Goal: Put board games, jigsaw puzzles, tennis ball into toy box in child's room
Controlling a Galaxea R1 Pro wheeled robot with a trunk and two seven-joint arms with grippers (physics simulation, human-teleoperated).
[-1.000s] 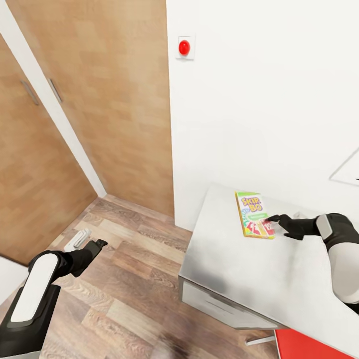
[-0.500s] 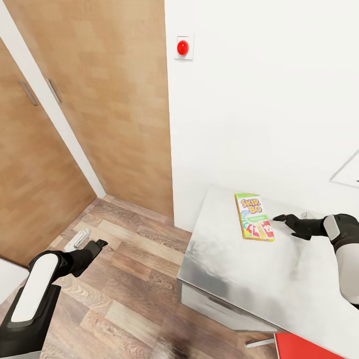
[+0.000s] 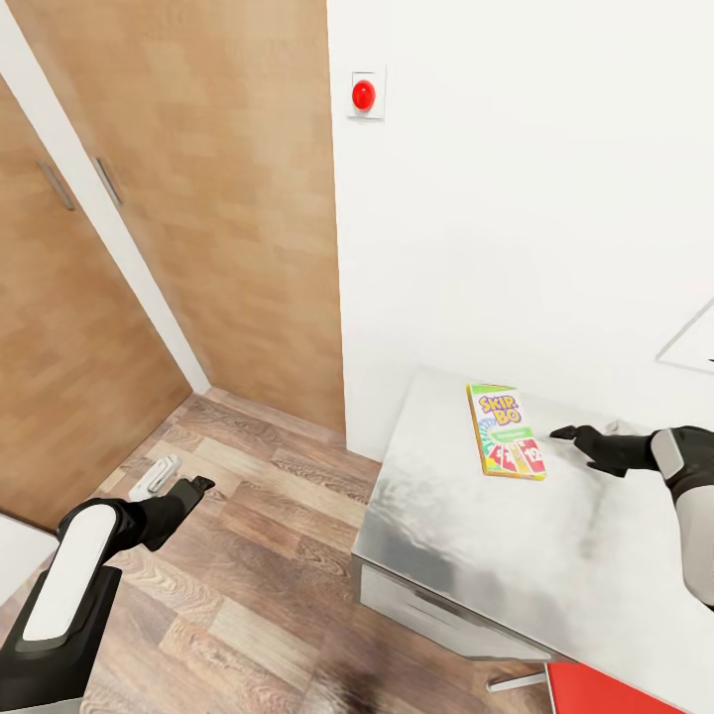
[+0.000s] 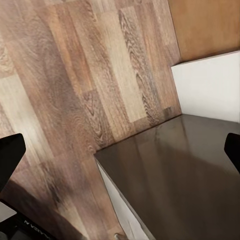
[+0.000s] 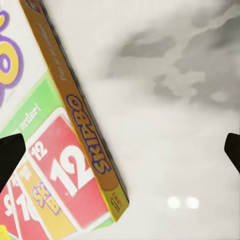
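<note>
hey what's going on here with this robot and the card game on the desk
The SKIP-BO box lies flat on the grey table near the wall. The right gripper hovers open just beside the box, not touching it. The left gripper hangs open over the wood floor, holding nothing. The toy box isn't in sight.

Under the right pincer (image 3: 573, 437) the desk (image 3: 476, 535) looks like smooth, glossy light grey with cloudy reflections, the SKIP-BO box (image 3: 505, 443) beside that pincer like glossy printed card, and the floor (image 3: 248, 555) below the left pincer (image 3: 194, 487) like grained wood planks.
</note>
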